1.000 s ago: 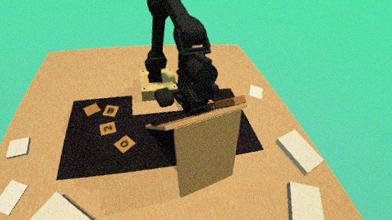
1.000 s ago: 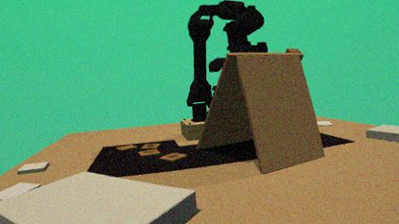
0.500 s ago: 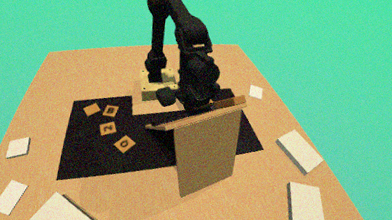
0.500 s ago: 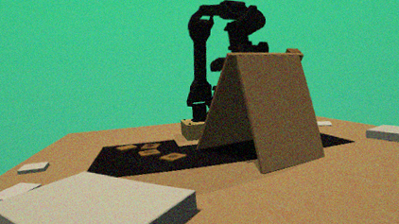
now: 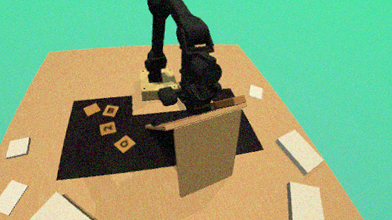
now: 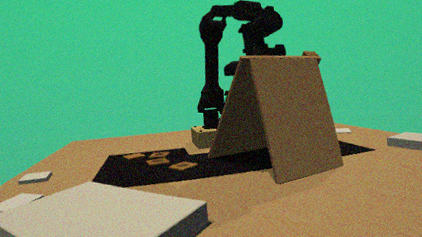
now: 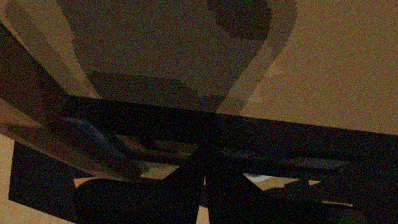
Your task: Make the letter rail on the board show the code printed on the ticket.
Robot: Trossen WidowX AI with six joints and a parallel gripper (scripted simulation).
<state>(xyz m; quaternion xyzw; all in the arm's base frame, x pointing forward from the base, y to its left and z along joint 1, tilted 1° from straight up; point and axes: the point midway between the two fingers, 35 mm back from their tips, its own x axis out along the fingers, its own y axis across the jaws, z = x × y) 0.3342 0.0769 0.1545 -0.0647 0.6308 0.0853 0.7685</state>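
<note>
The board stands tilted, its back to the top and exterior views. In the wrist view its tan face carries the gripper's shadow, and a dark band crosses below, apparently the rail. My gripper is shut and empty, its fingertips near that band; whether they touch it is unclear. The top and exterior views hide the fingers behind the board. Several letter tiles lie on the black mat: one with no readable letter, one, a "2"-like one and a round-lettered one. The ticket's code and rail's contents are not readable.
The black mat runs under the board. White slabs lie around the counter, at the right, at the left and in front. A small white piece lies behind the board.
</note>
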